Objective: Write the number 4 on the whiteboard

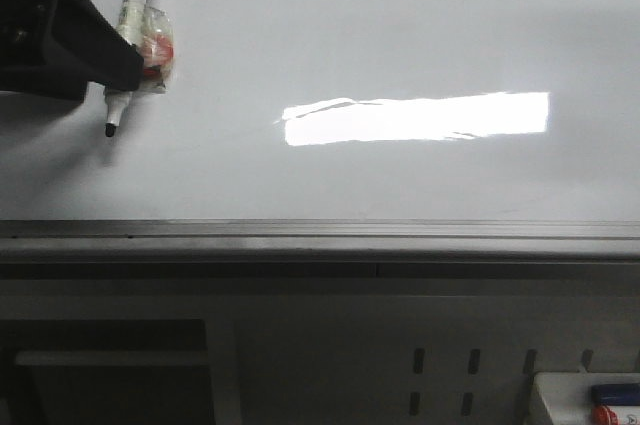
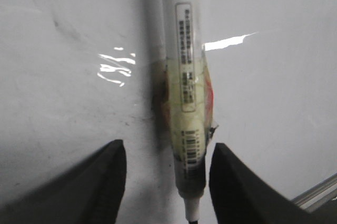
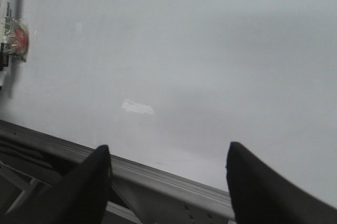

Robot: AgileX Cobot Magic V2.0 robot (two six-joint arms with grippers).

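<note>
Black plastic marks the left pincer at the far left of the front view, beside a marker that lies on the whiteboard with its dark tip pointing toward the rail. In the left wrist view the two fingers stand apart on either side of the marker's barrel, with a clear gap on one side and the other finger close to or touching it; the pincer is spread, not clamped on the pen. A taped wad with a red patch wraps the middle of the barrel.

No dark stroke shows on the board, so the number 4 is not yet drawn, and the step in hand looks to be the pickup of the marker. The next move likely calls for the fingers to close squarely on the taped section, so the pen does not twist, and then for the tip to be carried to a bare stretch of board.

Further right, a bright strip of glare sits mid-board. The right pincer hangs open and empty near the grey rail.

At the lower right corner of the front view, a pale tray below the table edge holds what seem to be spare markers, one blue and one red.
</note>
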